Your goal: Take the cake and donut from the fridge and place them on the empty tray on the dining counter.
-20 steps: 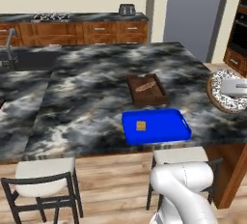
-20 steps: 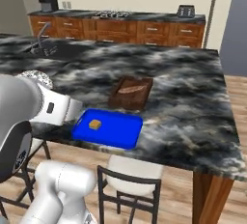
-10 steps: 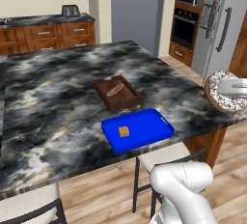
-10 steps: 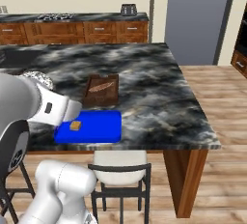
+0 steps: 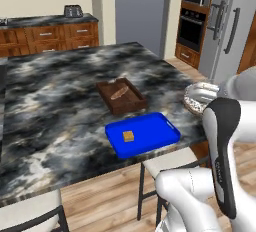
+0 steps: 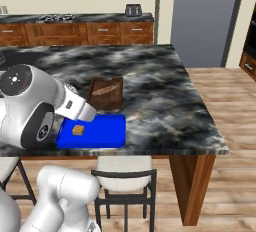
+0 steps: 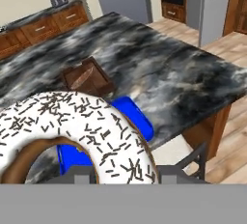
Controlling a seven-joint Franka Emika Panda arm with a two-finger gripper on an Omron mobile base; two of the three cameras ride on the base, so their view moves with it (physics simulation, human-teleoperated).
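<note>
— What do the fingers hold?
— They are clenched on the donut (image 7: 72, 136), a white-frosted ring with dark sprinkles and a brown rim, carried off the tabletop's (image 5: 60, 86) near right corner.
— And the arm (image 5: 225, 146)?
— Bent, glossy white, raised beside that corner.
— The other things?
— The small tan cake (image 5: 128, 136) lies in the blue tray (image 5: 155, 126) at the veined marble's near edge; a brown wooden tray (image 5: 121, 96) sits just behind.

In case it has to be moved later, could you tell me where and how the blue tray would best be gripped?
Probably by the tray's low rim on its long stool-side edge, from above: it lies flat on the dining counter, that edge is free, and the cake sits away from it.
</note>
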